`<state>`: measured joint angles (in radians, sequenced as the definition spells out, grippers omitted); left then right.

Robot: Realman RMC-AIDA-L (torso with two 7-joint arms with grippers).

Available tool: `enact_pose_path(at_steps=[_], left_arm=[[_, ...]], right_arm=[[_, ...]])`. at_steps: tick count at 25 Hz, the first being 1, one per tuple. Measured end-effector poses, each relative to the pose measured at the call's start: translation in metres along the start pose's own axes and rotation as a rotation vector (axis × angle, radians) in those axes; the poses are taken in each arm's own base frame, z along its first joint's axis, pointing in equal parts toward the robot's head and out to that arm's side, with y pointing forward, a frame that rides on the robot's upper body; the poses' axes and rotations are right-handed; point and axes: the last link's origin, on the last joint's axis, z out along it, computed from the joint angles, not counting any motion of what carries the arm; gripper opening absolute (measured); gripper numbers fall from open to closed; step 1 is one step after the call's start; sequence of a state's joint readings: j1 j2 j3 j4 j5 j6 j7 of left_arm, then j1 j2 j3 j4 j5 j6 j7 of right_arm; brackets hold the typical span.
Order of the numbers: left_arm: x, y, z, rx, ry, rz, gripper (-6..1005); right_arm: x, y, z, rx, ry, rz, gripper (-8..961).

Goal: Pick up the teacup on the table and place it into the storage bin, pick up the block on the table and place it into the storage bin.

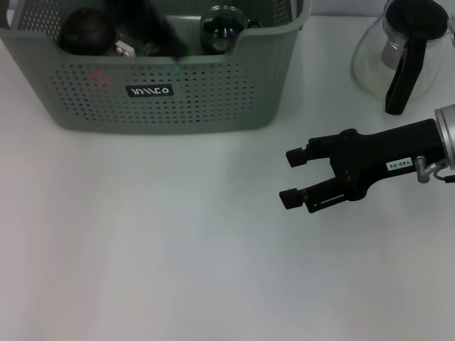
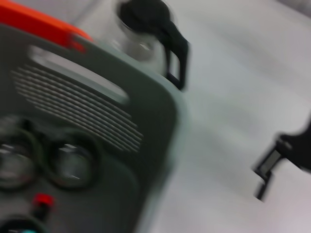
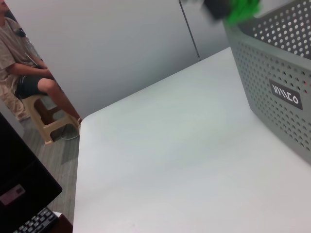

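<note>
Right gripper, black and two-fingered, hovered low over the white table with its jaws spread and nothing between them, well to the right of the large grey-green perforated plastic storage bin. That bin stood at the table's far side, dark round items inside it. Above it hung the left arm's dark gripper, its fingers' state unclear. A glass teapot with black handle stood at the far right.

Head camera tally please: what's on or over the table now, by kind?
Storage bin: 1
Glass teapot: 1
Grippers: 2, right gripper open over the table, left gripper above the storage bin
Total: 4
</note>
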<state>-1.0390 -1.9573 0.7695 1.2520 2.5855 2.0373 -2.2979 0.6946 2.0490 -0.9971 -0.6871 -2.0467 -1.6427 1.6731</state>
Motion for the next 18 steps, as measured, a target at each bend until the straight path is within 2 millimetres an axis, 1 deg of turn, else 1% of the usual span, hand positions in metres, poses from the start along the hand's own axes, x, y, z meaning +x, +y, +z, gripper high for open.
enact_pose_path(at_steps=[4, 7, 11, 15, 18], left_arm=[[0.006, -0.028, -0.025, 0.087, 0.094, -0.048, 426], [0.009, -0.055, -0.032, 0.197, 0.167, -0.099, 428], [0.008, -0.081, -0.029, 0.272, 0.240, -0.181, 430], [-0.002, -0.092, -0.016, 0.299, 0.293, -0.236, 432], [-0.013, -0.096, -0.007, 0.321, 0.335, -0.264, 434]], right_arm=[[-0.001, 0.000, 0.000, -0.002, 0.000, -0.001, 941], [-0.001, 0.000, 0.000, -0.003, 0.000, -0.002, 941], [-0.001, 0.000, 0.001, -0.004, 0.000, -0.005, 941], [-0.001, 0.001, 0.002, -0.007, -0.003, -0.016, 941], [0.000, 0.002, 0.003, -0.007, -0.007, -0.027, 941]])
